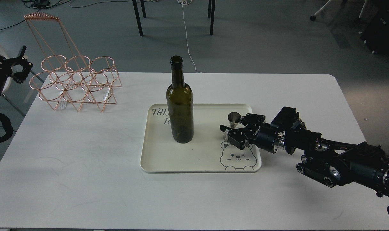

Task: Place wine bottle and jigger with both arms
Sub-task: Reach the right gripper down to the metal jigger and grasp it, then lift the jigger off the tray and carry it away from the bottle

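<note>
The wine bottle stands upright on the left half of a cream tray in the middle of the white table. The jigger stands upright on the tray's right side, above a bear drawing. My right gripper reaches in from the right, partly closed, with one finger on each side of the jigger's lower part, which it partly hides. My left gripper is open and empty, held off the table's far left edge, well away from the bottle.
A copper wire bottle rack with several rings and a tall handle stands at the table's back left corner. Chair legs and cables lie on the floor beyond the table.
</note>
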Available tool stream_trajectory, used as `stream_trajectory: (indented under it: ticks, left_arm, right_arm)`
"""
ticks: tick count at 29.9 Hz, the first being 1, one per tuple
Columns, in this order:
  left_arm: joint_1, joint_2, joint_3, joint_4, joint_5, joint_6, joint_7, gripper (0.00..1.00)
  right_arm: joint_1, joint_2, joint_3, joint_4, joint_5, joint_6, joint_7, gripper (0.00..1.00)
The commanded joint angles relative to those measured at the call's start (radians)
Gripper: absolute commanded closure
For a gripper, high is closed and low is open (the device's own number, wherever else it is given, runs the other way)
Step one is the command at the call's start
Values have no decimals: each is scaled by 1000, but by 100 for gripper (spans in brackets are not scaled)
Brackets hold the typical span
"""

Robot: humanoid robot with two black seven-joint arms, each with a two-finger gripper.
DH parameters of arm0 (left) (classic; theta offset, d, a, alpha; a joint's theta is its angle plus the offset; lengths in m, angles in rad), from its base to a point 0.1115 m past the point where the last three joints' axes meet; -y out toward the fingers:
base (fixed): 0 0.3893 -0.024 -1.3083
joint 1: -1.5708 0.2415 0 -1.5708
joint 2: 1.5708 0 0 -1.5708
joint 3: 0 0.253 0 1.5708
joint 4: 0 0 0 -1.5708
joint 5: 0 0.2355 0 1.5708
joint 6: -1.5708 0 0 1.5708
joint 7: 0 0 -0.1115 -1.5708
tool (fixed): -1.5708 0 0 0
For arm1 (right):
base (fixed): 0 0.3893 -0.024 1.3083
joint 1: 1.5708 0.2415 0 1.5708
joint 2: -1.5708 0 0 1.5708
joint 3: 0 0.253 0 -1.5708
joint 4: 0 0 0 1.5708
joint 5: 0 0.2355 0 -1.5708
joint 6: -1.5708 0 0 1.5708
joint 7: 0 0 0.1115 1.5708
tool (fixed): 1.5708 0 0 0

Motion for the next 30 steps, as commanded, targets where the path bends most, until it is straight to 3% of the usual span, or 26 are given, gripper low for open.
stream_trajectory:
  ticks: [1,5,8,15,26,30]
  left_arm:
    - [0,8,0,0,0,-1,0,2]
    - [0,8,-3,0,0,0,0,2]
    - [0,8,-6,0,0,0,0,2]
    - [-8,11,-6,0,2,0,0,2]
    - [-8,27,-8,0,2,2,0,2]
    - [-8,27,-8,0,2,2,0,2]
  right_arm:
    - [1,0,0,-2,0,-2,0,73]
    - [4,2,0,4,0,-5,0,88]
    - [4,-7,-2,11,0,-17,0,93]
    - [10,-82,7,57,3,-32,0,94]
    - [9,-378,101,170,23,-32,0,94]
    - [-38,-435,106,163,57,-32,0,94]
